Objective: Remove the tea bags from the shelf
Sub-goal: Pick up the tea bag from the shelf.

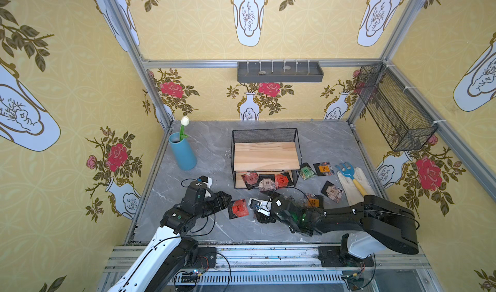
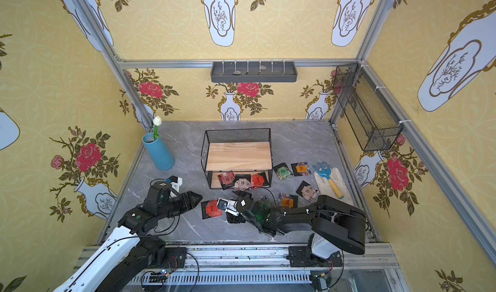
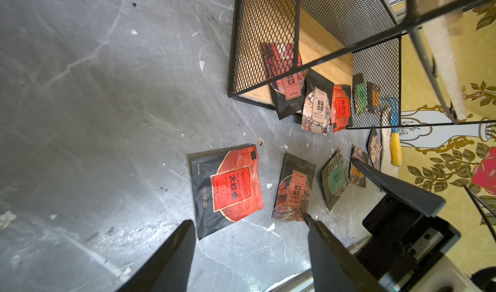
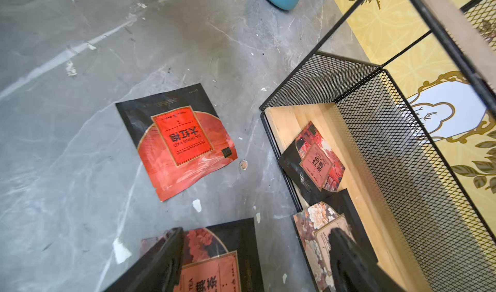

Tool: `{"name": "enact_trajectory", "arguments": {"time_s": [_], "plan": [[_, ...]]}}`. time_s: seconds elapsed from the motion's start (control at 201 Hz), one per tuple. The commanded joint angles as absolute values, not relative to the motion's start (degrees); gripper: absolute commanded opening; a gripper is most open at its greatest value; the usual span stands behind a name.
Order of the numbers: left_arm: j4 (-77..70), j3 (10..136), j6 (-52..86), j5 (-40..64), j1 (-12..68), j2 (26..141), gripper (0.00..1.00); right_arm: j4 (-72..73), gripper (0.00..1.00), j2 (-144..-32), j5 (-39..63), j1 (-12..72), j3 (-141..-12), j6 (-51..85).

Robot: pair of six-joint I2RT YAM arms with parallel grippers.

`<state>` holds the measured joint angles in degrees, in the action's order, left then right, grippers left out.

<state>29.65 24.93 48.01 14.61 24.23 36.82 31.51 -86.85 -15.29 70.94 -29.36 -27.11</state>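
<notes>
The shelf stands mid-table with a bare top board. Three tea bags lie on its lower board and stick out over the front edge; the left wrist view shows them too. Several more tea bags lie on the table: a red one, a dark red one and others to the right. My left gripper is open and empty, just short of the red bag. My right gripper is open, above the dark red bag lying flat on the table.
A blue vase with a white tulip stands at the back left. A white glove with a blue hand rake lies at the right. On the walls hang a grey tray and a black mesh basket.
</notes>
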Motion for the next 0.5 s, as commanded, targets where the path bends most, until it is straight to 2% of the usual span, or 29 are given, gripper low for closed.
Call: {"name": "enact_trajectory", "arguments": {"time_s": [0.0,0.498], "plan": [[30.5,24.9,47.4,13.5,24.1,36.7,0.75,36.3,0.85,-87.9,-12.2,68.9,-30.4,-29.3],[31.0,24.6,48.7,12.8,24.0,35.4,0.76,40.6,0.77,-97.5,-9.1,66.1,-35.3,-30.8]]}}
